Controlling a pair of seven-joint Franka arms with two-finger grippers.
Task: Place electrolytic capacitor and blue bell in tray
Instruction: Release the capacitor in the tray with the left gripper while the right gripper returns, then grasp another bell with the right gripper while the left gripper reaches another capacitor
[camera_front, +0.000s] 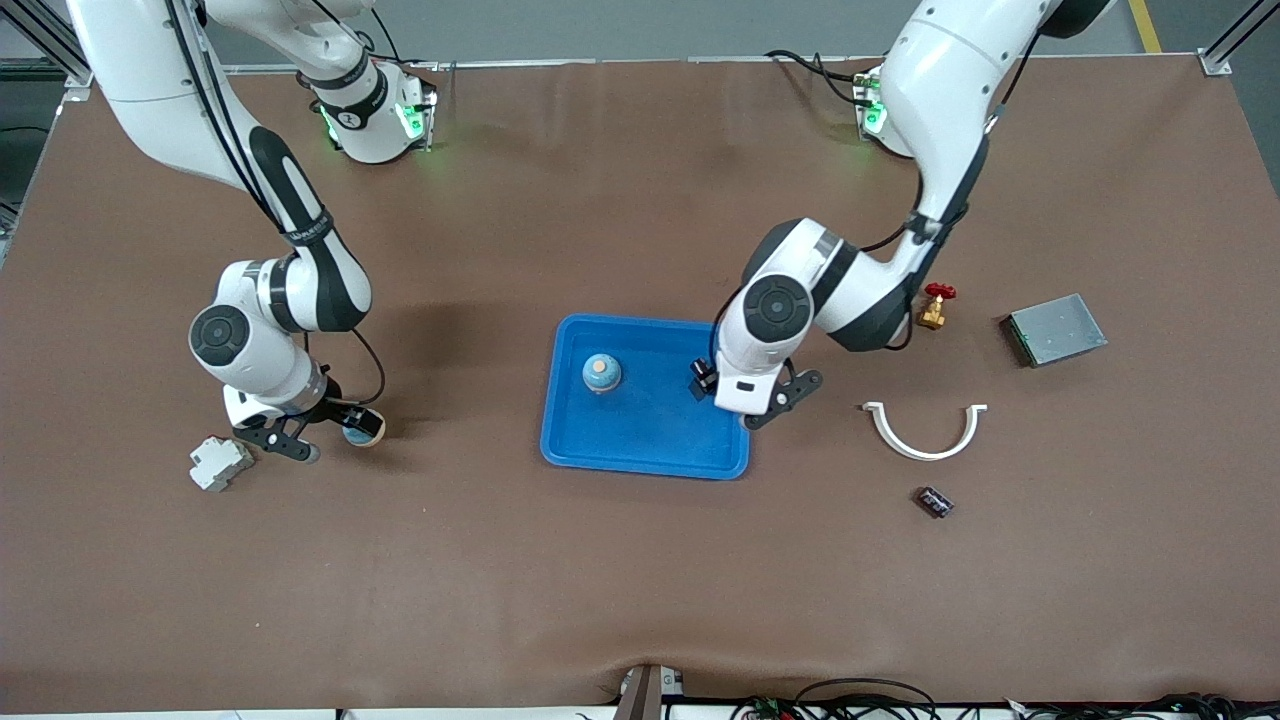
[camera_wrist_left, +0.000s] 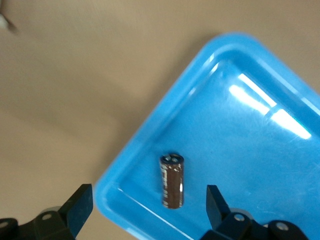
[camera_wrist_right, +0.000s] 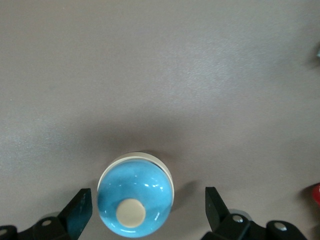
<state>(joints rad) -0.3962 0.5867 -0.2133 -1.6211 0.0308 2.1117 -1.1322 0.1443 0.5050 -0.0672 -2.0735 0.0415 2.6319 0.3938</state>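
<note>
The blue tray (camera_front: 640, 440) lies mid-table and also shows in the left wrist view (camera_wrist_left: 260, 150). A dark brown electrolytic capacitor (camera_wrist_left: 172, 181) lies in it near a corner. My left gripper (camera_front: 775, 402) hangs open and empty over that end of the tray, its own view (camera_wrist_left: 148, 202) looking down on the capacitor. A blue bell (camera_front: 602, 373) stands in the tray. A second blue bell (camera_wrist_right: 135, 195) with a cream knob stands on the table (camera_front: 362, 427). My right gripper (camera_front: 335, 440) is open around it (camera_wrist_right: 148, 205), not touching.
A white-grey box (camera_front: 220, 463) lies beside the right gripper. Toward the left arm's end lie a white half-ring (camera_front: 925, 430), a small dark component (camera_front: 934, 501), a red-handled brass valve (camera_front: 936, 305) and a grey metal plate (camera_front: 1055, 328).
</note>
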